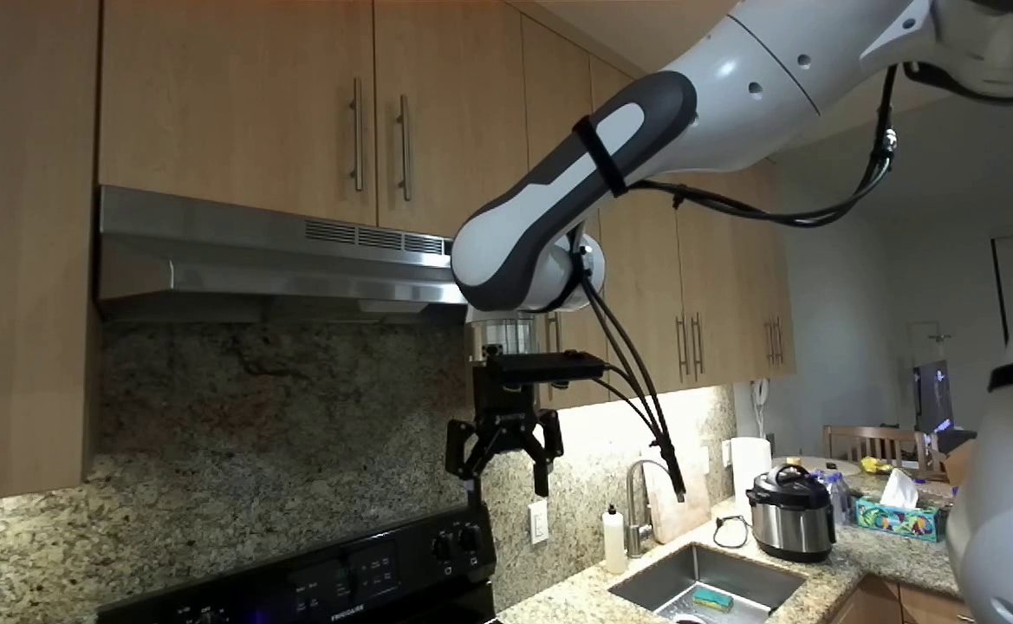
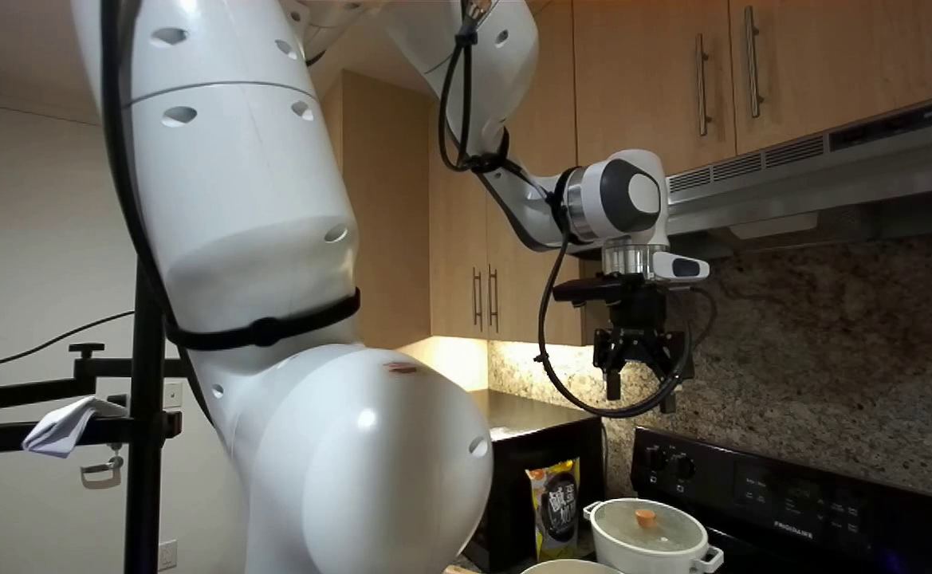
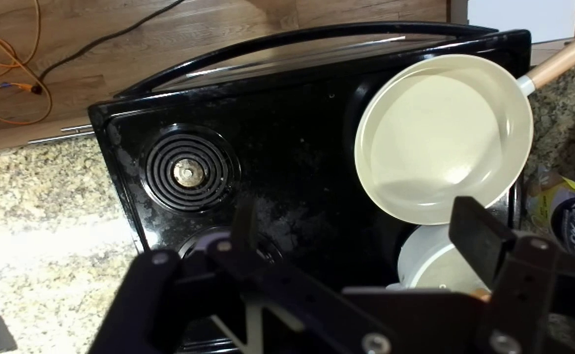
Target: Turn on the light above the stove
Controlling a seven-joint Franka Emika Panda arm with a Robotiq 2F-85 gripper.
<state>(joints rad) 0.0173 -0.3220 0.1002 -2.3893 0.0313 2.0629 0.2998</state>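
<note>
1. Light point(image 2: 774, 227) above the stove point(image 3: 307, 162): pale panel on the underside of the range hood point(image 2: 816, 191), seen in both exterior views; looks unlit.
2. My gripper point(image 1: 508, 487) points down, lower than the hood and near one end of it; I hold the fingers point(image 3: 479, 236) apart.
3. Below me, in the wrist view, one coil burner point(image 3: 189, 172) lies bare; a cream pan point(image 3: 439, 142) sits on the stove, its wooden handle point(image 3: 567, 59) reaching past the edge.
4. Lidded white pot point(image 2: 645, 552) stands just beside the pan; I cannot tell whether they touch.
</note>
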